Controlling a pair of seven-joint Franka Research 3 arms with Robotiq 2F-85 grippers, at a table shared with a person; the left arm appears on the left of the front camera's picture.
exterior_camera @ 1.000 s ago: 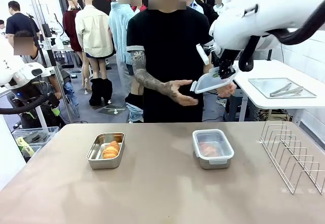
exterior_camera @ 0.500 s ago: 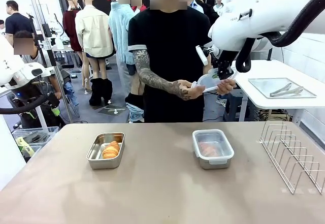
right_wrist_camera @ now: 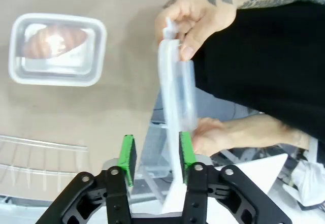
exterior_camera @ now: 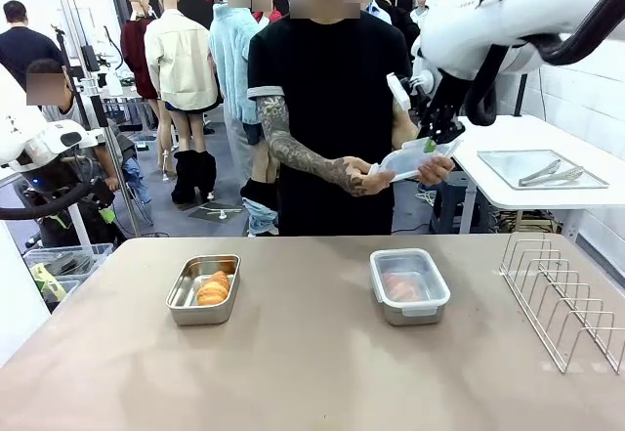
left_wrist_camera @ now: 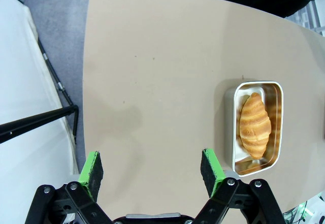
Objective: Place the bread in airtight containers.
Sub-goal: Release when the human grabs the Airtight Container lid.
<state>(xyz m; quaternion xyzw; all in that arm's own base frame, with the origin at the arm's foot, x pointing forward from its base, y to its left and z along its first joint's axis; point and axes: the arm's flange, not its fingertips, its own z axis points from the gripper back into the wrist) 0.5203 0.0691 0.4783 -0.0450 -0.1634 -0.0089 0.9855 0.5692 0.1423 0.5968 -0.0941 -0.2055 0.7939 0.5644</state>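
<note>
We see the clear lid (right_wrist_camera: pixel 175 99) mid-frame, edge between our right gripper (right_wrist_camera: pixel 155 153) jaws, part-open, grip uncertain, person's hands (right_wrist_camera: pixel 195 16) holding it, left gripper (left_wrist_camera: pixel 152 170) jaws wide, empty.

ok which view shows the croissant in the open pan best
The left wrist view: the croissant lies close, whole and unobstructed in its lidless steel pan. The front view shows it small.
</note>
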